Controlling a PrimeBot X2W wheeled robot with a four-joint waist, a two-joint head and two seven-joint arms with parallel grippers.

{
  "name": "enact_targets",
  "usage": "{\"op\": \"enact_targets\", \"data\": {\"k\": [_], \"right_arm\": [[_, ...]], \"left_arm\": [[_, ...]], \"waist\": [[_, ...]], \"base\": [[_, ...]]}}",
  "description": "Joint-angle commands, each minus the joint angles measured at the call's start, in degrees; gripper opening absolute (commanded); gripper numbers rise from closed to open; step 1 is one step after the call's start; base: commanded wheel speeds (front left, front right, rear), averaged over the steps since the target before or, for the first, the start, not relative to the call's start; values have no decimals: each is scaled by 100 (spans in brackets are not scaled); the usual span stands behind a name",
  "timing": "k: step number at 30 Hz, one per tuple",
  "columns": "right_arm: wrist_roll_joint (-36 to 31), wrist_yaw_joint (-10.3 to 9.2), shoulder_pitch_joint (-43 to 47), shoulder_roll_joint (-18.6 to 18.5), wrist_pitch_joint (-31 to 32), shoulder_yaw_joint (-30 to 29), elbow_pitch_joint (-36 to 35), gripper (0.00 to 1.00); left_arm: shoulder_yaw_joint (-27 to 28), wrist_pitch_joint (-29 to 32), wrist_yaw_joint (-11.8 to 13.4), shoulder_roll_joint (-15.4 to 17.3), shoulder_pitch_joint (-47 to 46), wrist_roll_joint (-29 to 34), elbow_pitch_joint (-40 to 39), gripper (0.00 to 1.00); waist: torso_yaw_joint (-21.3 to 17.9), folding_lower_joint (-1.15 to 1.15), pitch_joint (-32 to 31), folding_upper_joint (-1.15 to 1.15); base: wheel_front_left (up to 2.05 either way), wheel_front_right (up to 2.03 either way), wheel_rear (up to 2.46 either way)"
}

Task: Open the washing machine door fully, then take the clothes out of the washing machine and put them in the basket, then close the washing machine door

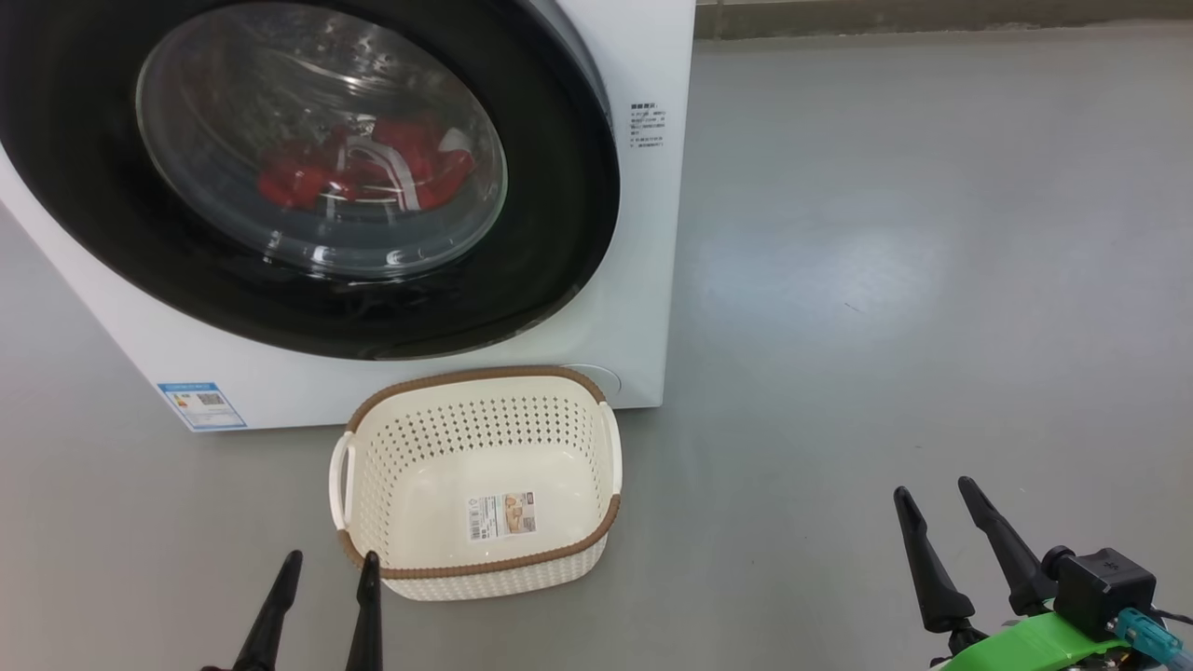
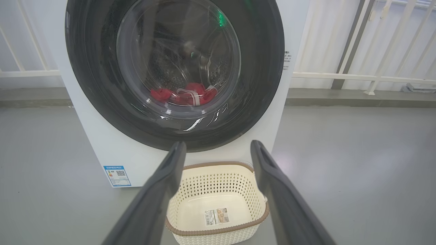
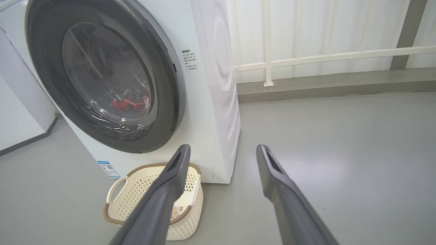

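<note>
- Head view: the washing machine stands on the grey floor, with the washing machine door shut flat against its front.
- The clothes, red with white trim, lie inside the drum behind the door glass.
- The basket stands upright on the floor just in front of the machine, below the door. A sticker shows on its inner bottom.
- The left tool is at the lower left, near the basket's near corner, with its fingers apart and holding nothing.
- The right tool is at the lower right, well apart from the basket, also with its fingers apart and holding nothing.
- Left wrist view: the spread fingers frame the basket. The shut door and the clothes low in the drum appear above it. A blue label marks the machine's lower corner, and a white railing runs behind.
- Right wrist view: the fingers stand apart. One overlaps the basket in the picture, and the other lies over bare floor beside the machine.
</note>
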Motion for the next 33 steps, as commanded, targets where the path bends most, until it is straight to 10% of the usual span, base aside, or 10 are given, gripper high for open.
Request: {"op": "enact_targets", "data": {"k": [1, 9, 12, 13, 33], "right_arm": [[-44, 44, 7, -77, -79, 60, -154, 100], [91, 44, 27, -49, -79, 34, -190, 100], [339, 44, -15, -1, -79, 53, -220, 3], [437, 44, -38, 11, -79, 63, -236, 0], [2044, 44, -2019, 123, -79, 400, -312, 0]], "left_arm": [[209, -70, -7, 45, -33, 37, -111, 100], [192, -70, -31, 45, -25, 26, -126, 100], [180, -70, -27, 45, -28, -19, -128, 100], [172, -70, -27, 45, -33, -36, -127, 100], [-53, -70, -31, 44, -361, -252, -188, 100]], "waist": [[-3, 0, -5, 0], [4, 0, -42, 0], [24, 0, -50, 0], [36, 0, -52, 0], [362, 0, 375, 0]], "base": [[0, 0, 0], [0, 0, 0], [0, 0, 0], [0, 0, 0], [0, 0, 0]]}}
